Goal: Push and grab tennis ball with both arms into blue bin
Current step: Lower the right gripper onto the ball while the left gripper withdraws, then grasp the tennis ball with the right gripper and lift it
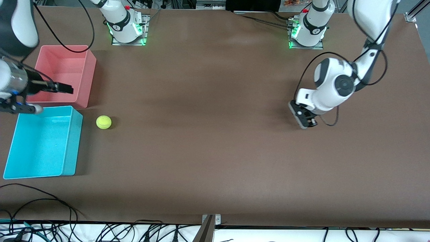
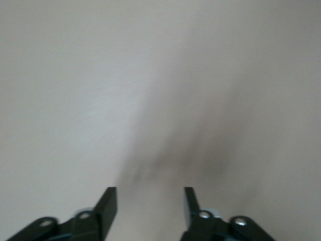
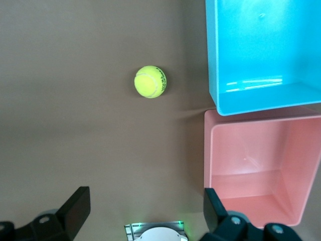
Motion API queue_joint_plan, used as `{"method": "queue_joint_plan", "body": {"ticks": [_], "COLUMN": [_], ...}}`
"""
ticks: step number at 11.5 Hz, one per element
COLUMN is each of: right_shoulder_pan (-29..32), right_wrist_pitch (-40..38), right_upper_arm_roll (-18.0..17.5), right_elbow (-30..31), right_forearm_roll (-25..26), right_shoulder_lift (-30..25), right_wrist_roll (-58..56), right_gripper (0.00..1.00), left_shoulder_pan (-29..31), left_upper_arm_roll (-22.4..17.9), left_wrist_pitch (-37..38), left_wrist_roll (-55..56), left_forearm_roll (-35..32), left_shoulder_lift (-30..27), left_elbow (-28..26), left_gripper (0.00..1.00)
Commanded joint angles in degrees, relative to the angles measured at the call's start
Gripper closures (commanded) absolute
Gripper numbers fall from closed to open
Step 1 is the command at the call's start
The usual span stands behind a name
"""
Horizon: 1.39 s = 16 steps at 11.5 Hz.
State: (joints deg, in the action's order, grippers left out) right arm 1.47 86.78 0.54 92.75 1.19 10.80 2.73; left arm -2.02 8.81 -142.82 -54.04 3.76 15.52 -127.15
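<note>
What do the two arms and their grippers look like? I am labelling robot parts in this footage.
Both are glossy white jointed arms with black joint bands, dark grey discs at the joints and thin black cables looping alongside. Their bases glow green. The left gripper and right gripper are black two-finger units with flat, angular fingers.

Two glossy white jointed arms, black bands and a dark grey disc at the joints, looping black cables, green-lit bases, black left gripper (image 1: 303, 118) and right gripper (image 1: 63, 88).
</note>
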Motion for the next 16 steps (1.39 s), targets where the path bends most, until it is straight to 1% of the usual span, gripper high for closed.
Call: {"method": "queue_joint_plan", "body": {"ticks": [1,2,4,5,6,7,8,10,11,12,13,15,16], "right_shoulder_pan": [0.4,0.4,0.1,0.1,0.1,0.0,0.0,0.0,-0.1,-0.1,-0.1,-0.2,-0.2], "right_wrist_pitch": [10.1,14.1,22.2,25.9,30.6,35.7,40.8,49.8,54.0,58.3,62.3,69.3,70.3], "right_upper_arm_roll": [-0.2,-0.4,-0.5,-0.5,-0.5,-0.6,-0.6,-0.7,-0.7,-0.8,-0.7,-0.7,-0.8], "right_elbow": [8.1,10.8,17.3,20.2,23.5,27.2,30.3,34.2,35.9,37.2,37.6,37.5,37.4], "right_forearm_roll": [-1.1,-1.1,-1.1,-1.1,-1.1,-1.1,-1.1,-1.1,-1.1,-1.1,-1.1,-1.0,-0.9], "right_shoulder_lift": [0.6,0.6,0.6,0.5,0.6,0.5,0.5,1.3,2.9,4.4,6.2,9.8,10.6], "right_wrist_roll": [0.7,0.7,0.7,0.7,0.7,0.7,0.7,0.7,0.7,0.6,0.6,0.6,0.2], "right_gripper": [0.00,0.00,0.00,0.00,0.00,0.00,0.00,0.00,0.00,0.00,0.00,0.00,0.00], "left_shoulder_pan": [1.2,1.2,1.2,1.2,1.3,1.3,1.3,2.3,2.6,2.8,2.9,2.7,2.9], "left_upper_arm_roll": [-4.0,-4.9,-8.0,-8.4,-9.2,-10.2,-10.2,-10.2,-10.2,-10.1,-9.4,-8.8,-6.8], "left_wrist_pitch": [1.8,2.3,2.6,5.1,9.8,16.9,23.3,33.3,38.6,43.3,46.7,53.8,56.2], "left_wrist_roll": [-0.2,-0.4,-0.4,0.3,4.4,9.5,14.2,22.7,26.7,29.8,33.7,42.2,45.6], "left_forearm_roll": [0.4,0.3,0.2,0.3,0.2,0.2,0.1,0.1,0.1,0.1,0.0,-1.9,-2.4], "left_shoulder_lift": [-10.1,-12.2,-16.2,-18.5,-20.2,-20.6,-20.6,-20.7,-20.7,-20.7,-20.7,-20.6,-20.6], "left_elbow": [-0.1,0.7,0.9,1.0,2.8,6.6,11.4,18.6,22.1,24.9,26.9,33.0,34.9], "left_gripper": [0.00,0.00,0.00,0.00,0.00,0.00,0.00,0.00,0.00,0.00,0.00,0.00,0.00]}}
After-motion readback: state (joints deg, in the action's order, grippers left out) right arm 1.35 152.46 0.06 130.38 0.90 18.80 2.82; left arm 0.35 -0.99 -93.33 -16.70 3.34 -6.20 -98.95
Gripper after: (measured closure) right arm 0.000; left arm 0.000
